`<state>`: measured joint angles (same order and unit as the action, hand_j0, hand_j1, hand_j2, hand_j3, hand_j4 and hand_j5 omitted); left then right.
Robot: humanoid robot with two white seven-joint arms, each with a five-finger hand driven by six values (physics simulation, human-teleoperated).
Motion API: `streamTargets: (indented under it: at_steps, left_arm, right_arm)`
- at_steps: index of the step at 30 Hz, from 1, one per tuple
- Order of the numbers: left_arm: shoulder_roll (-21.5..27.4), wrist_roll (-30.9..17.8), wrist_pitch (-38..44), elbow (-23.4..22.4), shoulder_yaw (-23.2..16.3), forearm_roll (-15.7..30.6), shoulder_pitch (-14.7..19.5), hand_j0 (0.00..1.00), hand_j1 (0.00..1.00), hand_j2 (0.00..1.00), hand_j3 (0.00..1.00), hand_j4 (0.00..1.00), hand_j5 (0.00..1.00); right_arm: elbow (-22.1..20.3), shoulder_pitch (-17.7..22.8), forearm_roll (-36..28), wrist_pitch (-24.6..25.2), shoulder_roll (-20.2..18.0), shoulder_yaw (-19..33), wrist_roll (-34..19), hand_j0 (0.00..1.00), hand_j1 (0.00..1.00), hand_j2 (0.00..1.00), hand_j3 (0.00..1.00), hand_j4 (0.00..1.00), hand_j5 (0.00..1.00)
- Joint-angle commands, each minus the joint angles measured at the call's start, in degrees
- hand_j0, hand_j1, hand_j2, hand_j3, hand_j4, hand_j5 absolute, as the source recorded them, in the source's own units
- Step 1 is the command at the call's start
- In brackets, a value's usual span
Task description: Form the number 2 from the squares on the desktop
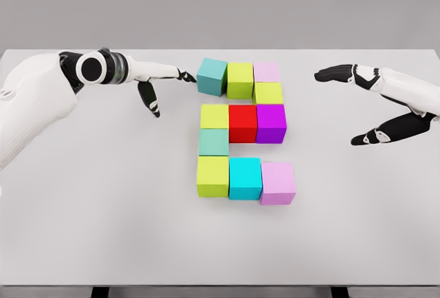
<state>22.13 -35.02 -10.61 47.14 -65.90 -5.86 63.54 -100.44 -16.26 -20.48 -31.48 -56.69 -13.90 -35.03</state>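
Note:
Coloured cubes lie in a 2 shape on the white table. The top row holds a teal cube, a lime cube and a pale pink cube. Below the pink one sits a lime cube. The middle row reads yellow-green, red, purple. A mint cube leads down to a lime cube, a cyan cube and a pink cube. My left hand is open, its fingertips touching or nearly touching the teal cube's left side. My right hand hovers open, right of the cubes, holding nothing.
The table's front edge runs near the bottom of the view, with dark legs below it. A grey wall stands behind the far edge.

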Motion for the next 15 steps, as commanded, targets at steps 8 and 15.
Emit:
streamTargets:
  at_steps: [8, 15]
  left_arm:
    - [-0.1, 0.0, 0.9, -1.5, 0.0, -0.2, 0.1, 1.0, 1.0, 1.0, 1.0, 1.0, 1.0]
    - [-0.9, 0.0, 1.9, -1.5, -0.4, -9.8, 0.7, 1.0, 1.0, 1.0, 1.0, 1.0, 1.0]
  right_arm:
    - [0.0, 0.0, -0.4, 0.4, 0.0, 0.0, 0.0, 1.0, 1.0, 1.0, 1.0, 1.0, 1.0]
    - [0.0, 0.0, -0.5, 0.5, -0.1, -0.1, 0.0, 1.0, 1.0, 1.0, 1.0, 1.0, 1.0]
